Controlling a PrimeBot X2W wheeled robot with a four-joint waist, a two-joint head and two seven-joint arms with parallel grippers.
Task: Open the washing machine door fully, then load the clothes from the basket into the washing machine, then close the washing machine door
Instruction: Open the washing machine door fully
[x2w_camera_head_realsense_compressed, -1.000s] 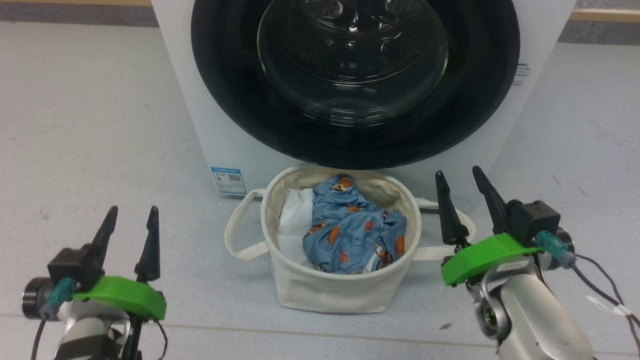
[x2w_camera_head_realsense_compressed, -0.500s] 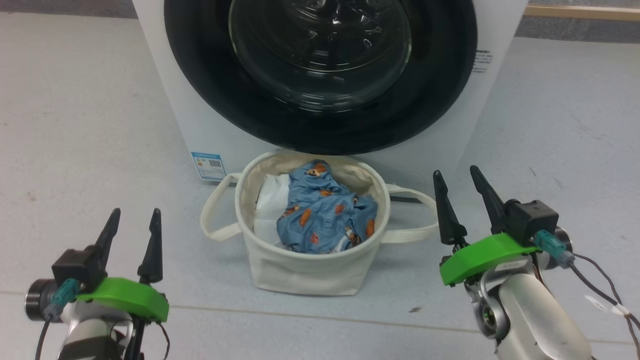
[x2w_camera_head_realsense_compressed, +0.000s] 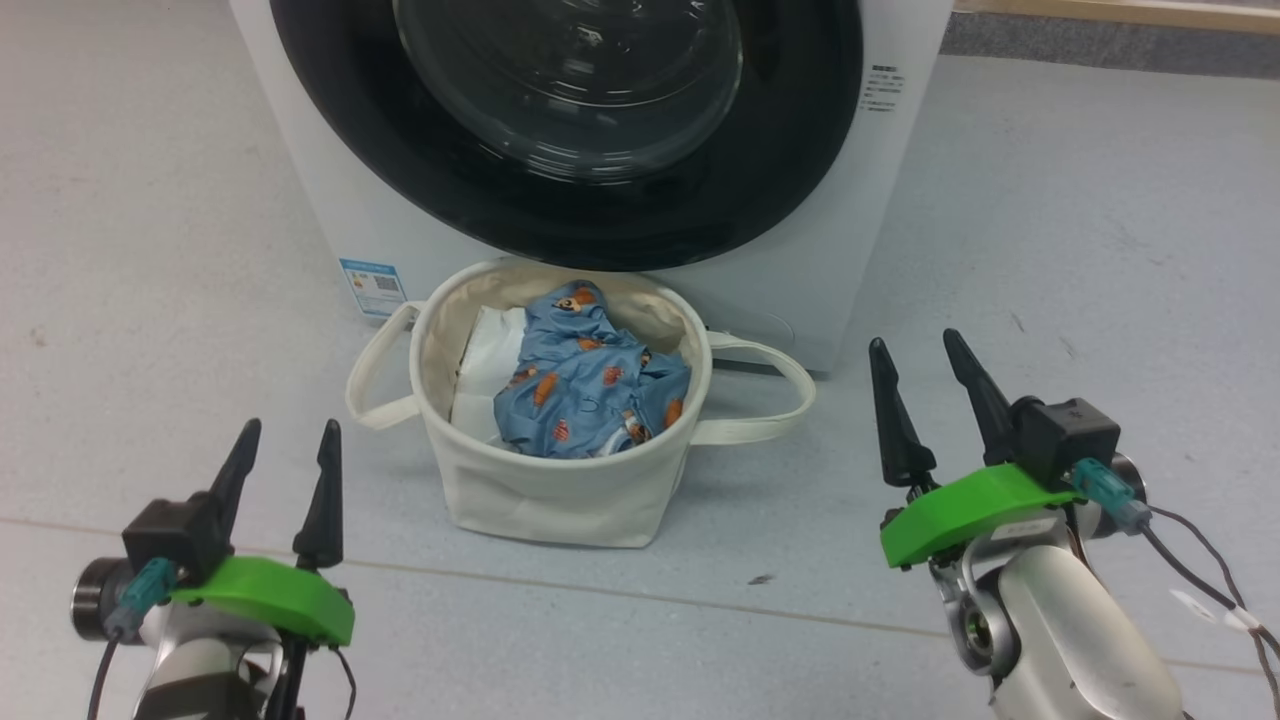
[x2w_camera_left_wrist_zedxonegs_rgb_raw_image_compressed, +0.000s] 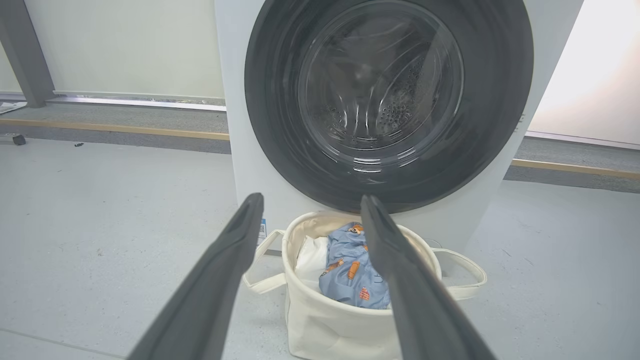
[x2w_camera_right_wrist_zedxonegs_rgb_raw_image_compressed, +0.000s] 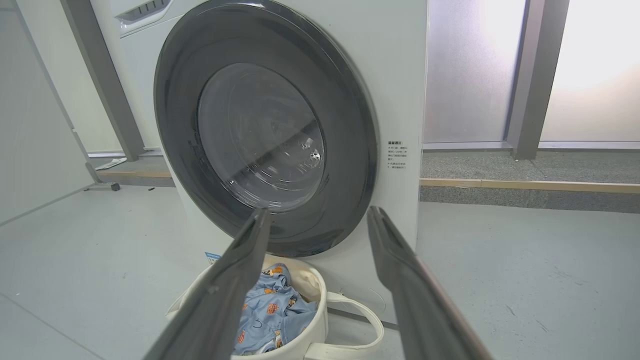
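Lab-like test room: washing machine (x2w_camera_right_wrist_zedxonegs_rgb_raw_image_compressed: 400, 75) (freestanding) on bare grey floor (x2w_camera_head_realsense_compressed: 1050, 200), frosted glass wall panels (x2w_camera_right_wrist_zedxonegs_rgb_raw_image_compressed: 470, 70)

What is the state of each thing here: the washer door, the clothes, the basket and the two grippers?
washing machine door: shut
clothes: crumpled, lying inside the basket
basket: upright, holding the clothes
left gripper: open, empty
right gripper: open, empty
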